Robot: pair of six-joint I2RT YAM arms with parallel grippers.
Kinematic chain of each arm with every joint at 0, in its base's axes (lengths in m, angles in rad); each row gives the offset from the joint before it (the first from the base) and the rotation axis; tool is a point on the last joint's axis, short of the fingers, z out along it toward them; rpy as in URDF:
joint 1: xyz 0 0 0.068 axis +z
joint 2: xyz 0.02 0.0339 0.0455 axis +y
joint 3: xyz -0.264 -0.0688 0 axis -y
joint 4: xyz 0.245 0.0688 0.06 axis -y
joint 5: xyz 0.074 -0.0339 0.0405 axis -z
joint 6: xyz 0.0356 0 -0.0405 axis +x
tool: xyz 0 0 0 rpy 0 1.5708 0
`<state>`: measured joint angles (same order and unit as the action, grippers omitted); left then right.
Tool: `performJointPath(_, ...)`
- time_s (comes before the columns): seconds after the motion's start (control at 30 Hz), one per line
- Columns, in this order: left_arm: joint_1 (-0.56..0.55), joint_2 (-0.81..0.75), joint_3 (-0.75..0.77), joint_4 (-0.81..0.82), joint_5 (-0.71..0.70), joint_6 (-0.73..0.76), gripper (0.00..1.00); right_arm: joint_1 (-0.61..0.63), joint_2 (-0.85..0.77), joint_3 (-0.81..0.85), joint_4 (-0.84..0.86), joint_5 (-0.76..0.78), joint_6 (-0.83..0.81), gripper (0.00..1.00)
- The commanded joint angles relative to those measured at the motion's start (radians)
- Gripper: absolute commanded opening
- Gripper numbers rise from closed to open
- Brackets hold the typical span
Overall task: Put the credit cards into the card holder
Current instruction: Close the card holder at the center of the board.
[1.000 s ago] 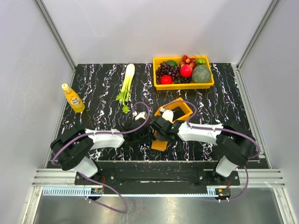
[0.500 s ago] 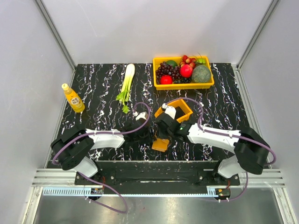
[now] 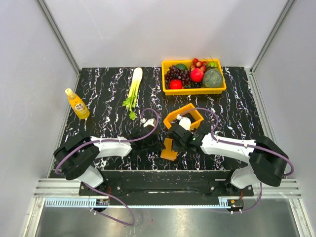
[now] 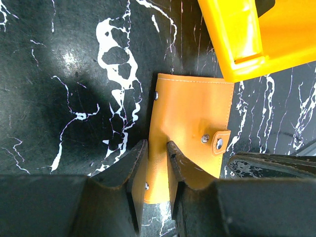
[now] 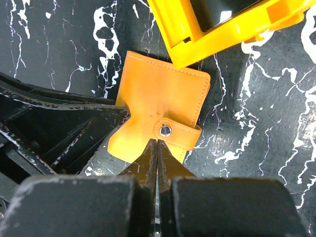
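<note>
The orange card holder [image 3: 169, 148] lies folded on the black marbled table between my two grippers, its snap strap [image 5: 177, 132] unfastened. In the left wrist view my left gripper [image 4: 157, 154] is shut on the near edge of the card holder [image 4: 190, 111], with orange leather pinched between its fingers. In the right wrist view my right gripper [image 5: 157, 143] is shut with nothing between its tips, which rest over the card holder [image 5: 158, 96] just below the snap. From above, the left gripper [image 3: 151, 140] and right gripper [image 3: 177, 142] flank the holder. A black credit card is in view in the small orange tray.
A small orange raised-wall tray [image 3: 171, 117] stands just behind the holder, close to both grippers. A yellow fruit basket [image 3: 168, 89] is at the back, a celery stalk [image 3: 134, 89] at back centre-left, and a yellow bottle [image 3: 77, 103] at the left.
My right arm swung its elbow out to the right. Its gripper opened, then shut again at the holder's strap side. The left arm kept its hold and did not move.
</note>
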<state>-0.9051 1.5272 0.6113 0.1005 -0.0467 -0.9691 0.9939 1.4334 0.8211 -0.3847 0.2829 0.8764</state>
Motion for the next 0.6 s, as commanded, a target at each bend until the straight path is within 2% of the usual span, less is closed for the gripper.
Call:
performJointPath(0.0,-0.003,0.008,-0.002,-0.015,-0.005,0.009,0.25,0.006,-0.001,-0.002,-0.022,0.021,0.038,0.0)
performJointPath(0.57,-0.005,0.01,0.002,-0.007,0.005,0.02,0.25,-0.011,0.024,-0.004,-0.002,0.041,0.024,0.0)
